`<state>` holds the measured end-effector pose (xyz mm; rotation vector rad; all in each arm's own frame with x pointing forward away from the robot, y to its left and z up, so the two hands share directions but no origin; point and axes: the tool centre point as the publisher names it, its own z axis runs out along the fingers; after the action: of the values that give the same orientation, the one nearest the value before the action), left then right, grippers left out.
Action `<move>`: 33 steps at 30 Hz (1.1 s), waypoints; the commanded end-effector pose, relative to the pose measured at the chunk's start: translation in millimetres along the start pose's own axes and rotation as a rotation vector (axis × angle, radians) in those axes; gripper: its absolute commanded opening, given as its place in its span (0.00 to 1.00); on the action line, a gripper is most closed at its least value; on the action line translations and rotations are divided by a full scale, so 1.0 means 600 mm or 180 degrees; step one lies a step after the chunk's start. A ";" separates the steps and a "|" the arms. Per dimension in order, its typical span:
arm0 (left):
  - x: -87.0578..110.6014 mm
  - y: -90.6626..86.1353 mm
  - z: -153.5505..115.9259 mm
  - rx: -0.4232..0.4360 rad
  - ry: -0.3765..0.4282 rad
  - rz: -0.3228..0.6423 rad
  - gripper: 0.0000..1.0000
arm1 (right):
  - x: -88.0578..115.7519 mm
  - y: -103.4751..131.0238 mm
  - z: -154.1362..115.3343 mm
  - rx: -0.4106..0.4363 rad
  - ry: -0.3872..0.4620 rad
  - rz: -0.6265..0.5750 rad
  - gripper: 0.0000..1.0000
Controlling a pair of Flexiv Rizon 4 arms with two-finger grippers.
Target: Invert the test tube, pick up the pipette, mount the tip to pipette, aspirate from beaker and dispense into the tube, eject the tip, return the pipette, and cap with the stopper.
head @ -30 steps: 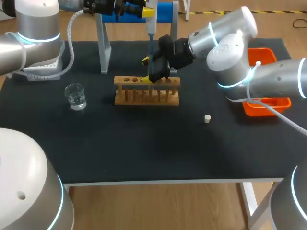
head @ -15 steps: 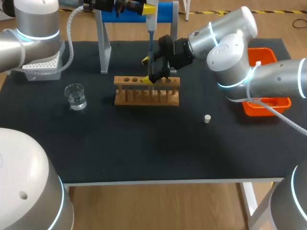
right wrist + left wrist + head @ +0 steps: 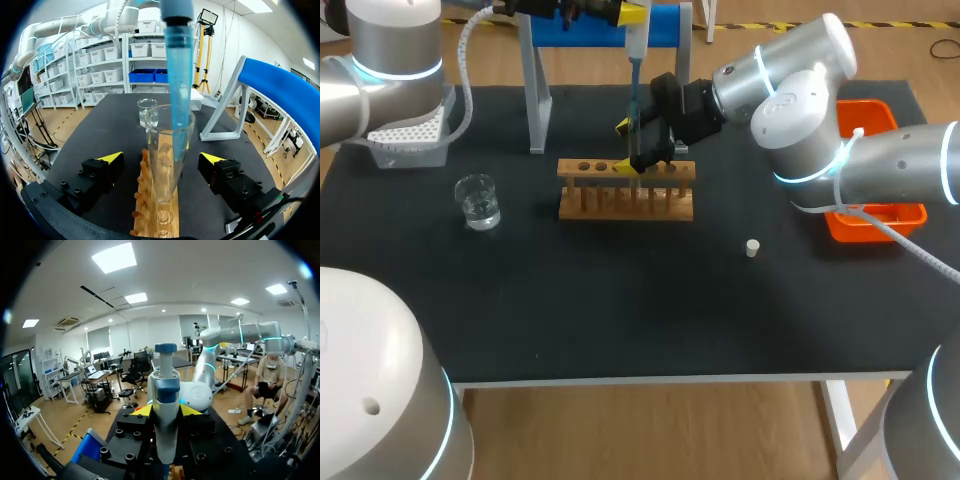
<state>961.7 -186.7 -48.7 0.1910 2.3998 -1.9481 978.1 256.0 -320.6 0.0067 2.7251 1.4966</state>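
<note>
The pipette (image 3: 165, 390) is held upright over the far middle of the table (image 3: 620, 300) by the left gripper (image 3: 165, 410), whose fingers are closed against its white body from both sides. Its blue tip (image 3: 179, 85) is lowered into the mouth of the test tube (image 3: 160, 165), and the tip's end is seen just inside the glass. The test tube is stood upright in a hole of the wooden rack (image 3: 625, 200), right of the rack's middle. The right gripper (image 3: 162, 159) is placed at the rack from the right. Its fingers are spread wide, one on either side of the tube, and the tube is touched by neither. A glass beaker (image 3: 478, 200) is set to the left of the rack, apart from it, and a small white stopper (image 3: 752, 248) is left lying on the black surface, nearer and to the right of the rack. A tip box (image 3: 408, 138) is seen at the far left of the table, and an orange tray (image 3: 880, 215) at its right edge.
</note>
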 end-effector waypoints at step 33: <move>0.022 -0.043 -0.005 -0.0030 -0.0050 0.0057 0.00 | -0.002 0.001 -0.002 0.0015 0.0016 0.0002 1.00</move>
<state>947.6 -188.3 -26.8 0.1983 2.3883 -1.9277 978.2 256.0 -320.6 0.0066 2.7252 1.4966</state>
